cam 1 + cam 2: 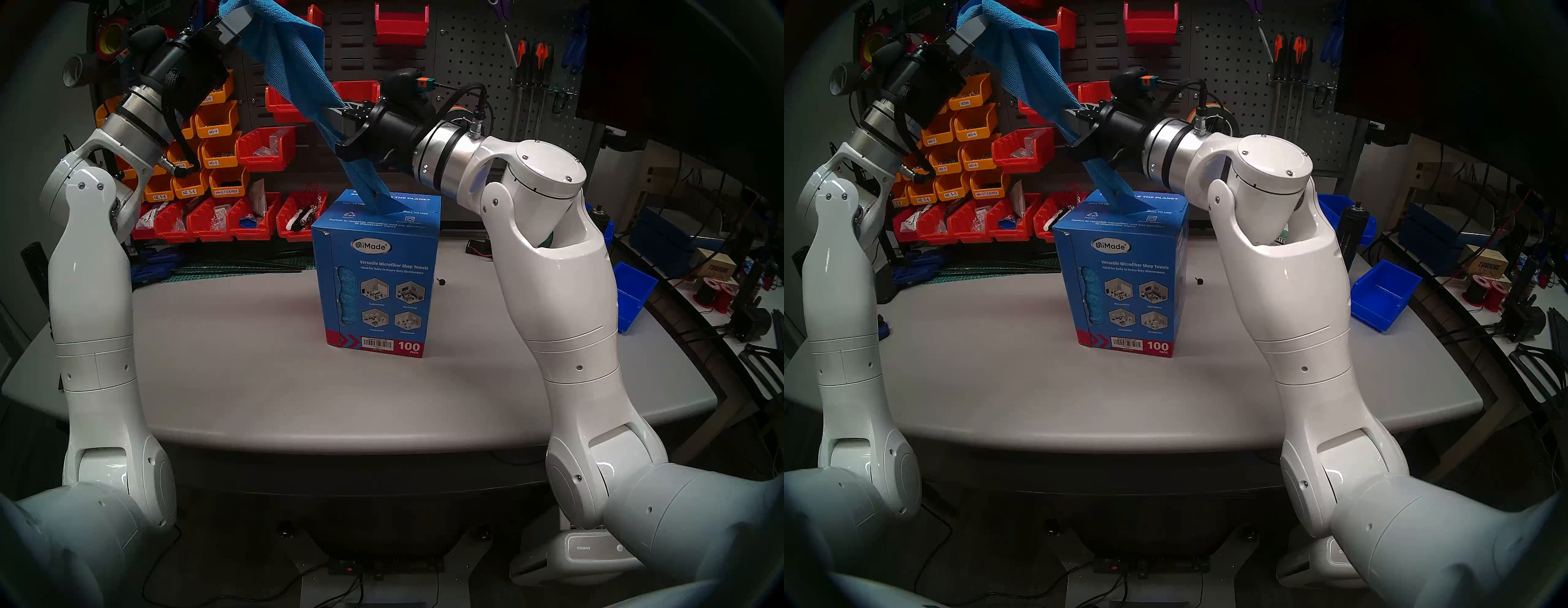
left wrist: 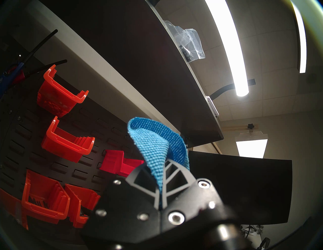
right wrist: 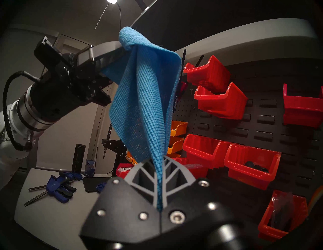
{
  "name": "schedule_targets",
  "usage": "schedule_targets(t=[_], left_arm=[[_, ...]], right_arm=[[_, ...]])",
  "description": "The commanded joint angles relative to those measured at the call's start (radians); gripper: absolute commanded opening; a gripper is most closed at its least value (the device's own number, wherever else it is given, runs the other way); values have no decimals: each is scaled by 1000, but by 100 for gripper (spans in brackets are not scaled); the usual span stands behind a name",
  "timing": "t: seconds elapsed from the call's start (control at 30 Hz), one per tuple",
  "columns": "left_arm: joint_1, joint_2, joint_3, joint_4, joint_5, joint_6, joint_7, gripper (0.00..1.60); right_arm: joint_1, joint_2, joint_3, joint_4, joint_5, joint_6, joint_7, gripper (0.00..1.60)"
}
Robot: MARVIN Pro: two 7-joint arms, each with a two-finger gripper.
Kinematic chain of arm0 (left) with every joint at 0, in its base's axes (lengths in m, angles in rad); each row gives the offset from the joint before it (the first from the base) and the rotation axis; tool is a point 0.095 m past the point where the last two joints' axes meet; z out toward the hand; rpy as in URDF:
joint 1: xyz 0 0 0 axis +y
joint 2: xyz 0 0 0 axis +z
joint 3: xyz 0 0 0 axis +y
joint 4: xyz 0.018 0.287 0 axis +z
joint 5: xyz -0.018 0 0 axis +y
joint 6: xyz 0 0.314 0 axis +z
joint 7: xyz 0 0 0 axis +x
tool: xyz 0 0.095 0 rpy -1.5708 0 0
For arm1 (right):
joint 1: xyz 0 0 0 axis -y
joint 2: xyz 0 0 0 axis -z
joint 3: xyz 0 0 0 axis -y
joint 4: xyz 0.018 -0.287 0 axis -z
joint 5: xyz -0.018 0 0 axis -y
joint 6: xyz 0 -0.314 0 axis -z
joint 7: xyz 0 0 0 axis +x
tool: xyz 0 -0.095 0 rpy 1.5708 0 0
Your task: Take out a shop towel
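Note:
The shop towel (image 1: pixel 297 63) is a bright blue waffle-weave cloth, stretched in a slant from high at the upper left down to the slot in the top of the tall blue box (image 1: pixel 377 280) on the table. My left gripper (image 1: pixel 235 25) is shut on its upper corner, high above the table. My right gripper (image 1: pixel 341 138) is shut on the cloth lower down, just above the box, and the blue tail below it runs into the slot. In the left wrist view the towel (image 2: pixel 153 144) pokes out past my left gripper (image 2: pixel 160 167). In the right wrist view the towel (image 3: pixel 143 104) rises from my right gripper (image 3: pixel 160 164).
Red and orange parts bins (image 1: pixel 220 161) hang on the pegboard behind the box. A blue bin (image 1: pixel 632 293) sits at the table's right edge. Blue clamps (image 3: pixel 61 185) lie at the back left, and a small black knob (image 1: pixel 442 281) lies right of the box.

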Motion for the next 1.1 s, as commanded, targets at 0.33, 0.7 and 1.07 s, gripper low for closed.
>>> schedule_targets(t=[0.33,0.7,1.07], left_arm=[[-31,-1,-8,-17,-4,-10,3,0],[-35,23,-30,-3,-21,2,-37,160],[-37,77,-83,27,-12,9,-55,160]], right_arm=[[3,-6,30,-14,7,-14,-11,0],[-7,-2,46,-12,9,-16,-22,0],[-25,3,57,-13,7,-18,-29,0]])
